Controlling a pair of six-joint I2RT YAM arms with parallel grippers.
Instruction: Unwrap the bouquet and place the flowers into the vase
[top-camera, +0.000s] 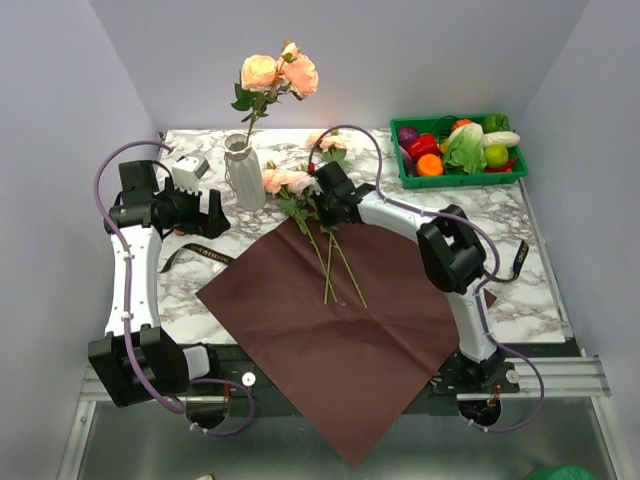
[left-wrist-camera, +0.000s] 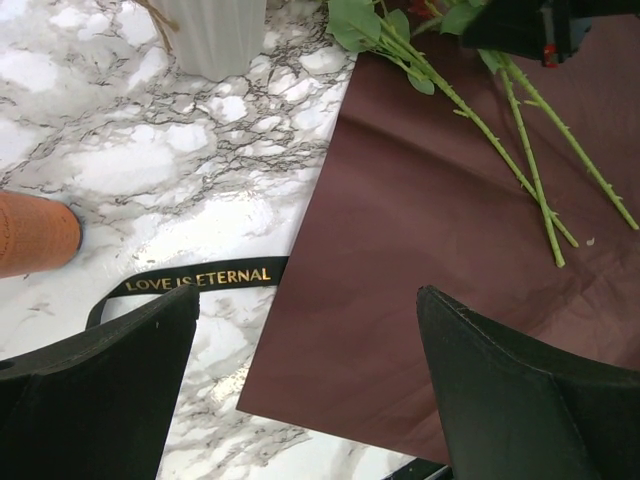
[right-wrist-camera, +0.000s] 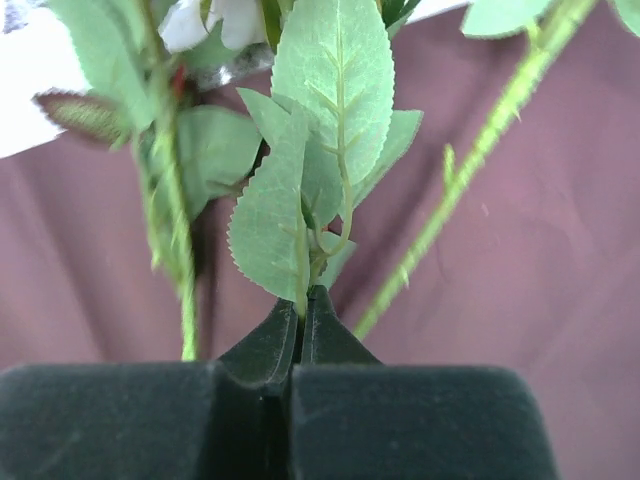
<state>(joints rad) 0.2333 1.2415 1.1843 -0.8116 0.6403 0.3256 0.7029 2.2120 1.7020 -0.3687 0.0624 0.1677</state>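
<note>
The bouquet lies undone: its dark red paper (top-camera: 330, 330) is spread flat with loose flowers (top-camera: 330, 255) on its far corner, stems toward me. The white ribbed vase (top-camera: 243, 172) stands left of them and holds peach roses (top-camera: 278, 72). My right gripper (top-camera: 322, 205) is low over the loose flowers, shut on a thin green stem with its leaf (right-wrist-camera: 335, 90) at the fingertips (right-wrist-camera: 302, 305). My left gripper (top-camera: 215, 215) hovers open left of the paper (left-wrist-camera: 430, 230), nothing between its fingers (left-wrist-camera: 305, 330). The vase base (left-wrist-camera: 215, 35) shows in the left wrist view.
A black ribbon (left-wrist-camera: 200, 278) with gold lettering lies on the marble by the paper's left edge. An orange bottle (left-wrist-camera: 35, 232) stands at the left. A green crate of vegetables (top-camera: 458, 148) sits at the back right. One more rose (top-camera: 325, 140) lies behind the right gripper.
</note>
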